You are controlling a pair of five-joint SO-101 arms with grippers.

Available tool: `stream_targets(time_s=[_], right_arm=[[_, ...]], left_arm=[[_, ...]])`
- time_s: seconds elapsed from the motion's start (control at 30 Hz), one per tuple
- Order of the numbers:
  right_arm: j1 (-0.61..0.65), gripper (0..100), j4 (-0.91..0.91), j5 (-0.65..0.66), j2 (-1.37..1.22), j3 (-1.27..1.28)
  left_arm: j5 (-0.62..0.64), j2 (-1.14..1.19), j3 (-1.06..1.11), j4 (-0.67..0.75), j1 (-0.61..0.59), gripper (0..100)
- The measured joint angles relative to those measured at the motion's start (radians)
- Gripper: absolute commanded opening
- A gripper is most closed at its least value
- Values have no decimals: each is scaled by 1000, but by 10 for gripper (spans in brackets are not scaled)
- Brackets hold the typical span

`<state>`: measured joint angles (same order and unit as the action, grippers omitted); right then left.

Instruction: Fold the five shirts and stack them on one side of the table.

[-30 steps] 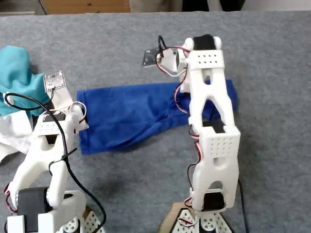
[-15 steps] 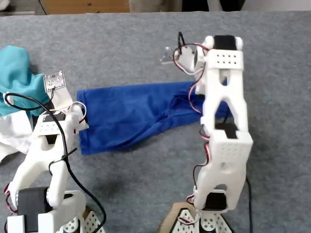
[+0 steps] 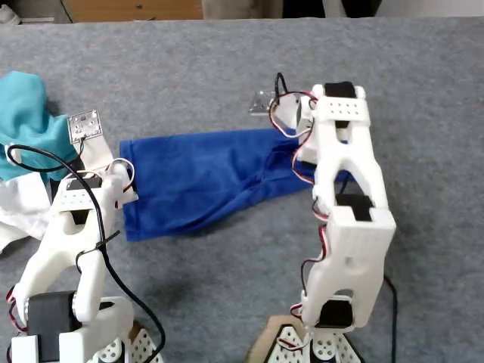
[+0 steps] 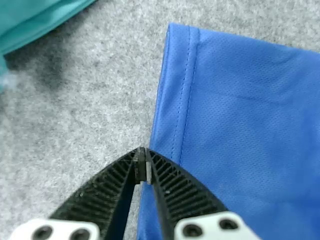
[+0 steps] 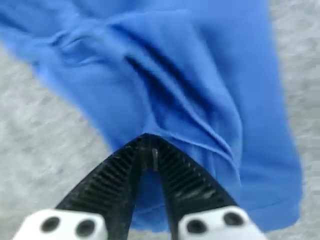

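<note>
Early stage, by the look of it. The blue shirt [image 3: 204,178] lies mid-table as a long strip running left to right, approx. halved lengthwise. Its left hem is flat, but it is creased and bunched toward the right end, so not a finished fold yet. The teal shirt [image 3: 26,121] and the white shirt [image 3: 19,200] sit crumpled together at the table's [image 3: 151,68] left edge, teal toward the far side and white nearer the arms. Neither is folded, and there is no neat stack anywhere. Three shirts are visible, so most of the job is prob. left. The left gripper [image 4: 142,167] has its jaws closed tip to tip right at the blue shirt's left hem; can't tell if cloth is pinched btwn them. The right gripper [image 5: 150,147] is also closed, low over the shirt's wrinkled right part; again unclear whether it has fabric. Likely next: fold the strip crosswise, then move it to a side.
</note>
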<state>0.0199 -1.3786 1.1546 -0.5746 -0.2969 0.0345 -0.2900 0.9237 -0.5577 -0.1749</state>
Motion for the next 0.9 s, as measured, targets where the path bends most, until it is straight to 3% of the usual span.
stream_targets(time_s=[0.5, 0.77, 0.9], right_arm=[[15, 5, 8, -35, -288, -466], [58, 5, -241, -77, -290, -623], [107, 5, -276, -120, -290, -664]], left_arm=[[0, 0, 0, 0, 0, 19], [0, 0, 0, 0, 0, 19], [0, 0, 0, 0, 0, 19]])
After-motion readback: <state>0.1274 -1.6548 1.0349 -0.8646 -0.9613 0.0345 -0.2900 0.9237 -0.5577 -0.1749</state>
